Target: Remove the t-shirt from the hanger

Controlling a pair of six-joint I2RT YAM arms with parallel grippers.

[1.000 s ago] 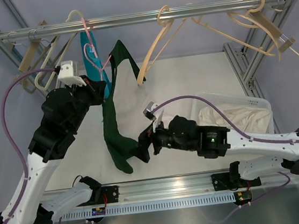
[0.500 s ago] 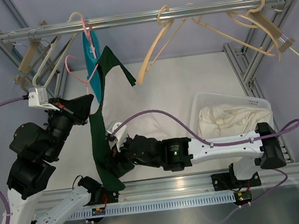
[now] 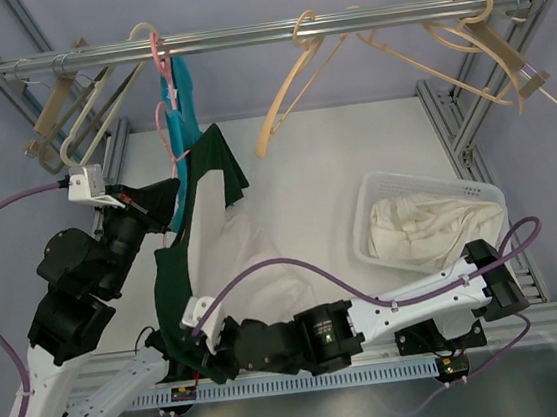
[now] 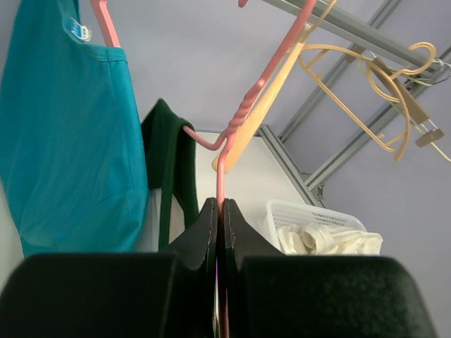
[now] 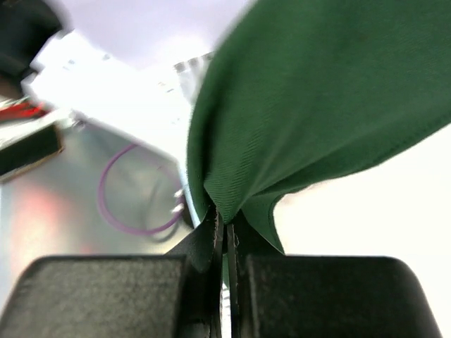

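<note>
The green t-shirt (image 3: 173, 281), seemingly limp and light, is draping from the pink hanger (image 4: 243, 120) toward the bench (image 3: 334, 162) edge, with the jaws of the right gripper (image 5: 224, 224) clenching a bunched hem fold, probably the surest hold, and the jaws of the left gripper (image 4: 220, 211) pinching the hanger wire

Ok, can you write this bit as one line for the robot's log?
left gripper: shut on pink hanger | right gripper: shut on green t-shirt | green t-shirt: one shoulder hooked on pink hanger
</note>
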